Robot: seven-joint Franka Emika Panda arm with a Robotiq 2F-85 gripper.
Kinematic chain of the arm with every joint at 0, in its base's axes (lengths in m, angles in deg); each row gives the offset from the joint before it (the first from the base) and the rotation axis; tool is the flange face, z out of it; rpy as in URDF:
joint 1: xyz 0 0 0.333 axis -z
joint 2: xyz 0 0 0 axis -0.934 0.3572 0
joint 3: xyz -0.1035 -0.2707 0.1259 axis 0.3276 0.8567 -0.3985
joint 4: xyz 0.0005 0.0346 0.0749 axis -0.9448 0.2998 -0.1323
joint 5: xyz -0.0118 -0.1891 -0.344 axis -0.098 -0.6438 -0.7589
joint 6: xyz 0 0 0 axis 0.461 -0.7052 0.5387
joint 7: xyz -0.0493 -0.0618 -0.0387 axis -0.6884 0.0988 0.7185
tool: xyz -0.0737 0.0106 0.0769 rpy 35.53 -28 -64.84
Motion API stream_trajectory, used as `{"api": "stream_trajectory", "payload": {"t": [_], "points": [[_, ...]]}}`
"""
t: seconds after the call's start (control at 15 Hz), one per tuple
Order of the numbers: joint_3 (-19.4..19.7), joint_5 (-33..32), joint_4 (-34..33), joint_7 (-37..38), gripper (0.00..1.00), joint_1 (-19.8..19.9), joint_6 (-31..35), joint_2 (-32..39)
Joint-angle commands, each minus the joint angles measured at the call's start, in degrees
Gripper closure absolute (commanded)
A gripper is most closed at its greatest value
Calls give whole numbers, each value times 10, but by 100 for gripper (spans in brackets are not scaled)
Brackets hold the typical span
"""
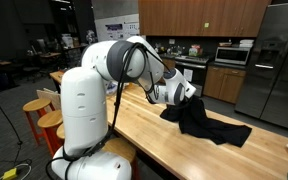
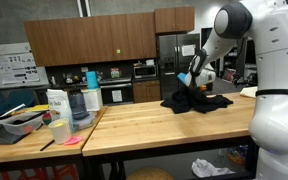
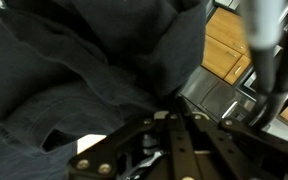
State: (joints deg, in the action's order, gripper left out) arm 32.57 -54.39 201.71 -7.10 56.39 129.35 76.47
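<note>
Pinching a raised fold of the dark cloth, the claw appears closed on it; the rest lies heaped on the wooden counter. Lifting calls for a steady hold.

An exterior view stands close behind the robot's white base, looking along the wooden counter toward the cabinets, an exterior view farther back at counter height faces its long side (both take in the dark cloth), and the wrist view hangs right over that cloth.
</note>
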Motion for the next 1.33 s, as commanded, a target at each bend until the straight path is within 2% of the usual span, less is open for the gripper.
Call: {"api": "stream_trajectory", "payload": {"t": [0.0,0.8,1.27], "points": [[0,0,0,0,96,0,0,0],[-3,-1,1,-1,99,-5,6,1],[15,-9,12,-20,99,-45,37,1]]}}
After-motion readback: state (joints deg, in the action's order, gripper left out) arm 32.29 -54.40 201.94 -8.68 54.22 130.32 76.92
